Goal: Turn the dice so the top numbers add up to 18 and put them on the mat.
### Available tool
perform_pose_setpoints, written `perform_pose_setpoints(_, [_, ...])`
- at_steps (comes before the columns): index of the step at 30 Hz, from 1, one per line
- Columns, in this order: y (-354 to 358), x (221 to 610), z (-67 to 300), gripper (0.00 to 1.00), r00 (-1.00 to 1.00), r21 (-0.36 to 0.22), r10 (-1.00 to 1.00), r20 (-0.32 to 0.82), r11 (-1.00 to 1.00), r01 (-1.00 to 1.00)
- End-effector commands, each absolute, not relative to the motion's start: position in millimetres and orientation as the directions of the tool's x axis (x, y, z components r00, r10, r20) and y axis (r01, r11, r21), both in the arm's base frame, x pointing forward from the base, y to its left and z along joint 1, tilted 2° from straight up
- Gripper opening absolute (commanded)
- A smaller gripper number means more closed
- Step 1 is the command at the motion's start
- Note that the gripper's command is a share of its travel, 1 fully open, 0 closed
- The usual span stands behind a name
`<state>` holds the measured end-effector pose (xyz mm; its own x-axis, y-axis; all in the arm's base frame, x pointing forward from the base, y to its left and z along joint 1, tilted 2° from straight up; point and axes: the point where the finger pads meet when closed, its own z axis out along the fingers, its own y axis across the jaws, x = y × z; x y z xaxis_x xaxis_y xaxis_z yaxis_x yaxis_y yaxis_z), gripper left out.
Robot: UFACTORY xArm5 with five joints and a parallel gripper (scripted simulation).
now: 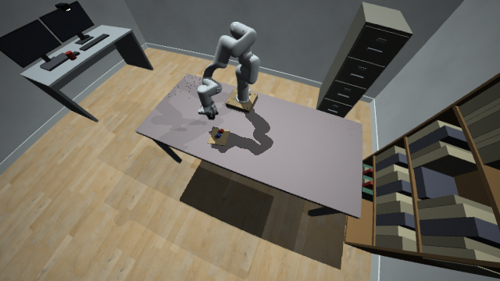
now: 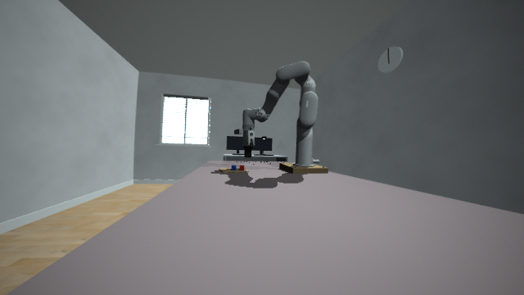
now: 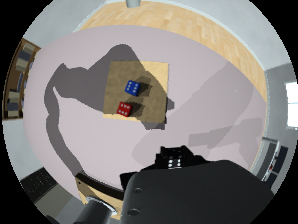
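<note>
One die in pincer. Mat on table, below pincer, ahead-left; second die and third die on it, third nearer pincer.
</note>
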<state>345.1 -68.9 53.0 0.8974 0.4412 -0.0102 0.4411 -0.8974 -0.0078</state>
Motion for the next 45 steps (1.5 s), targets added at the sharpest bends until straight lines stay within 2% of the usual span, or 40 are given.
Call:
perform_pose_setpoints(1, [-70, 344, 82, 0.21, 0.897, -0.008, 0.441, -0.011, -0.897, 0.441])
perform_pose_setpoints(14, [-68, 347, 84, 0.21, 0.9, -0.008, 0.435, -0.011, -0.9, 0.435])
perform_pose_setpoints(20, [-28, 404, 91, 0.21, 0.954, -0.003, 0.3, -0.008, -0.954, 0.3])
perform_pose_setpoints(22, [-28, 404, 91, 0.21, 0.954, -0.003, 0.3, -0.008, -0.954, 0.3])
perform_pose_setpoints(23, [-13, 420, 92, 0.21, 0.966, -0.002, 0.258, -0.007, -0.966, 0.258])
perform_pose_setpoints(26, [-13, 420, 92, 0.21, 0.966, -0.002, 0.258, -0.007, -0.966, 0.258])
perform_pose_setpoints(28, [17, 447, 92, 0.21, 0.983, -0.001, 0.181, -0.005, -0.983, 0.181])
perform_pose_setpoints(35, [47, 469, 91, 0.21, 0.994, 0.0, 0.11, -0.003, -0.994, 0.11])
perform_pose_setpoints(45, [47, 469, 91, 0.21, 0.994, 0.0, 0.109, -0.003, -0.994, 0.109])
